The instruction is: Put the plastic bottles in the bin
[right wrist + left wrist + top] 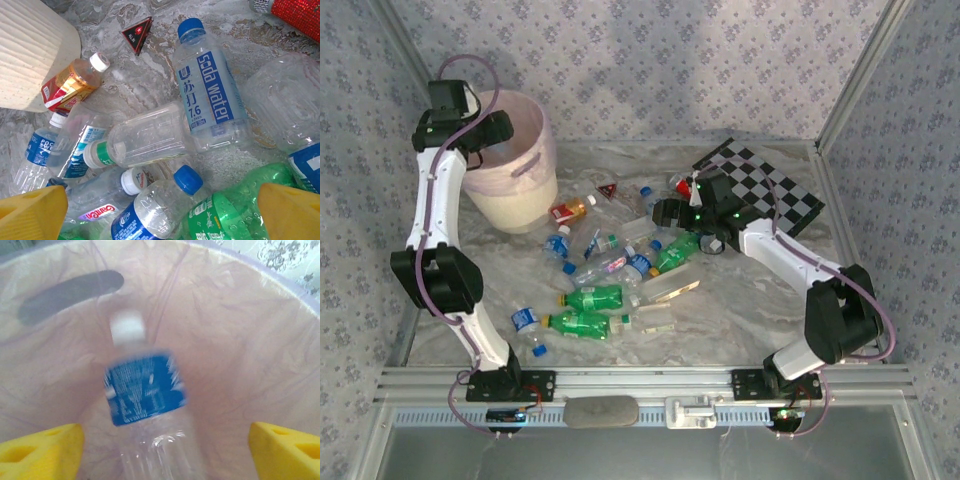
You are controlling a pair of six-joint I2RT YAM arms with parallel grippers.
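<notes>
Now left claw (165, 435) released, spread wide over pink bin (260, 335); blue-label bottle (145, 390) beneath it, blurred, I judge dropping inside. My right claw (162, 200) gaping above bottle heap (145, 137) on desk (150, 65), ready to pick.

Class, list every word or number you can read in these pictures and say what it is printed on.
"soda water": on the blue-capped clear bottle's label.
"7.6": same label.
Too blurred or small: red-and-black triangle, red-label bottle, clear bottle with red lettering, blue-label bottle against the bin wall.
</notes>
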